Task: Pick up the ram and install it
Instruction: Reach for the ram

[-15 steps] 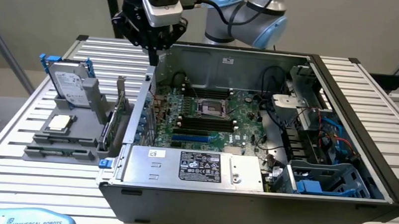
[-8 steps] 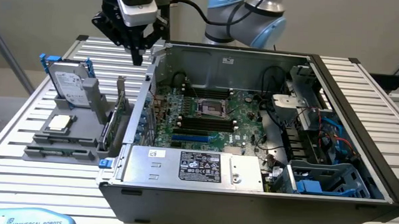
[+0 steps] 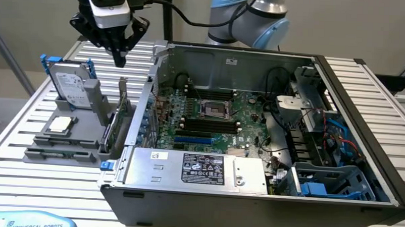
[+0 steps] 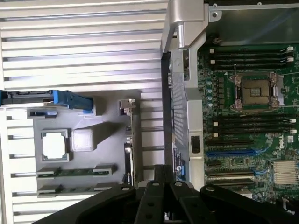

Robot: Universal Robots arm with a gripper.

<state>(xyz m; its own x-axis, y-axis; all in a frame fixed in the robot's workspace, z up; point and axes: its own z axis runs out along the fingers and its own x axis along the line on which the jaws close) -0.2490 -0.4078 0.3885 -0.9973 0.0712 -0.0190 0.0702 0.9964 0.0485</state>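
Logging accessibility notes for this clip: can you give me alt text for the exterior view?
The arm's end effector hangs above a grey parts holder at the exterior view's left, holding a hard drive, a processor and the ram. At the exterior view's right, an open computer case shows its motherboard.

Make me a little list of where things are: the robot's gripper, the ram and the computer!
gripper: hovers above the gray holder, no ram in it
ram: sits in the gray holder, near the processor chip, not picked up
memory slots: black, empty, on the motherboard
computer case: open, to the exterior view's right of the holder
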